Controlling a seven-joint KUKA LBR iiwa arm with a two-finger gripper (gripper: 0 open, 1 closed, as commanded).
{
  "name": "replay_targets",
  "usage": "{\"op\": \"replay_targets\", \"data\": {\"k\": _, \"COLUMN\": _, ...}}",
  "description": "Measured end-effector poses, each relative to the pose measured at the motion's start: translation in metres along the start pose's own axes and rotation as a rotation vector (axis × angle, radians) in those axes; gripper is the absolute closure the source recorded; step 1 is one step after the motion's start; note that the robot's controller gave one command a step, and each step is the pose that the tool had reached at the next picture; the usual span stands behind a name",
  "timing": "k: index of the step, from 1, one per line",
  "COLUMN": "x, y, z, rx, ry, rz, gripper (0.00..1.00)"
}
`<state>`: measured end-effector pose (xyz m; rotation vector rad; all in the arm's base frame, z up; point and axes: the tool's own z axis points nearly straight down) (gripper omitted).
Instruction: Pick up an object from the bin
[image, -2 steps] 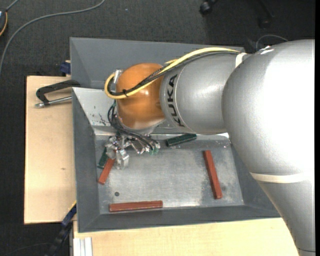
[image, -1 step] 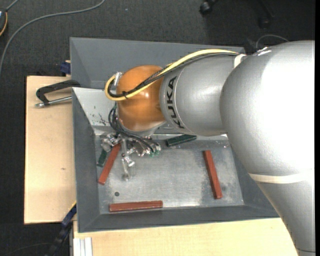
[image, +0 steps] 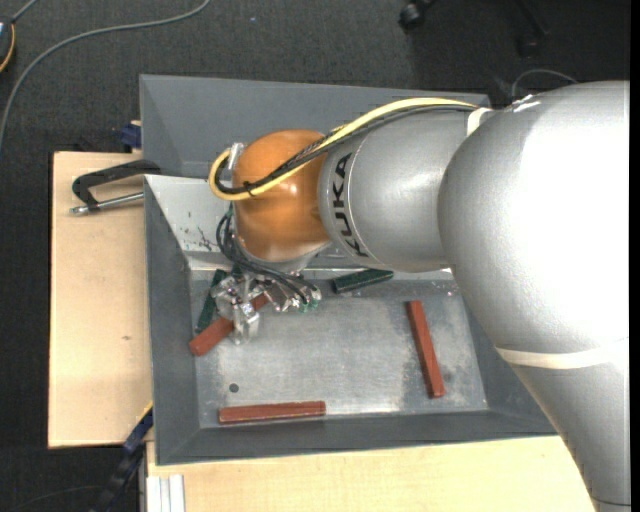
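The gripper (image: 240, 312) sits low in the bin (image: 170, 330), right over the upper end of a short red-brown block (image: 206, 341) that slants away to its lower left. A green piece (image: 362, 281) lies to its right, a red stick (image: 425, 350) farther right, and a red bar (image: 272, 411) well below it

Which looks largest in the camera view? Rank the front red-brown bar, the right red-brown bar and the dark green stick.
1. front red-brown bar and right red-brown bar: alike, unranked.
2. dark green stick: smallest.
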<state>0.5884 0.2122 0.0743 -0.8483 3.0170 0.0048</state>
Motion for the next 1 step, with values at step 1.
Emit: {"op": "replay_targets", "data": {"k": 1, "x": 0.0008, "y": 0.0022, "z": -0.1566, "rx": 0.003, "ry": -0.008, "rz": 0.008, "gripper": 1.00}}
